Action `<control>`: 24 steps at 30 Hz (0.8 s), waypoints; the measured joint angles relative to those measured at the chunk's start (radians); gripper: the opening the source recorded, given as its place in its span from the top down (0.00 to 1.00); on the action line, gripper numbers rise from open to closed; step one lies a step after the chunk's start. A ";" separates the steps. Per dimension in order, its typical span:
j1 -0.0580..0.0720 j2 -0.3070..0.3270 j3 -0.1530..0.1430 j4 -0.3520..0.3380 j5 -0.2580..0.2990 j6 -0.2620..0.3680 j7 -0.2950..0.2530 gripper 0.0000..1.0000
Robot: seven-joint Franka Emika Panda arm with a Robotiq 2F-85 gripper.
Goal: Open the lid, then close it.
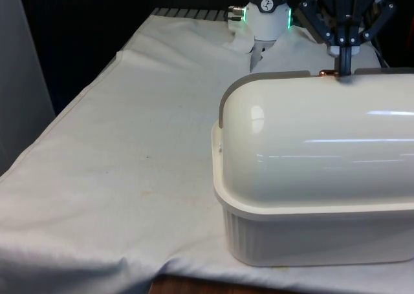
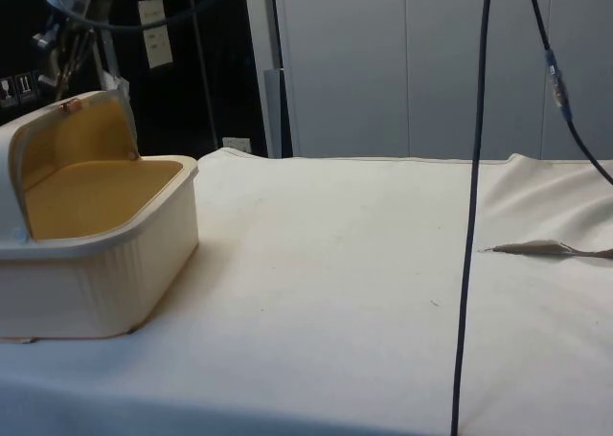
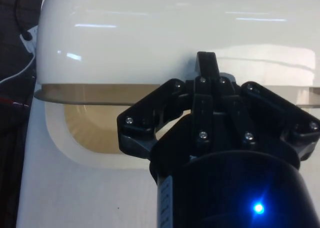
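Reaching down with fingers (image 1: 343,66) pressed together at raised lid (image 1: 310,139) edge of bread box (image 2: 96,263).

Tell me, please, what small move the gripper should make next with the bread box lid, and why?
Probably draw the lid forward and down to close it: the side view shows the bread box open, lid rolled back, and the gripper sits at the copper handle on its edge.

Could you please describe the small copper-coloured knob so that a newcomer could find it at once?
Find the cream bread box on the white cloth. Its domed lid is rolled back. The knob sits at the lid's upper edge, beneath the black claw, the only coppery spot there.
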 measured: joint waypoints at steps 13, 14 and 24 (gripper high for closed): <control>0.011 -0.010 0.004 -0.008 0.000 -0.007 0.010 1.00; 0.011 -0.014 0.005 -0.013 0.000 -0.008 0.011 1.00; 0.017 -0.042 0.008 -0.053 0.000 -0.018 0.012 1.00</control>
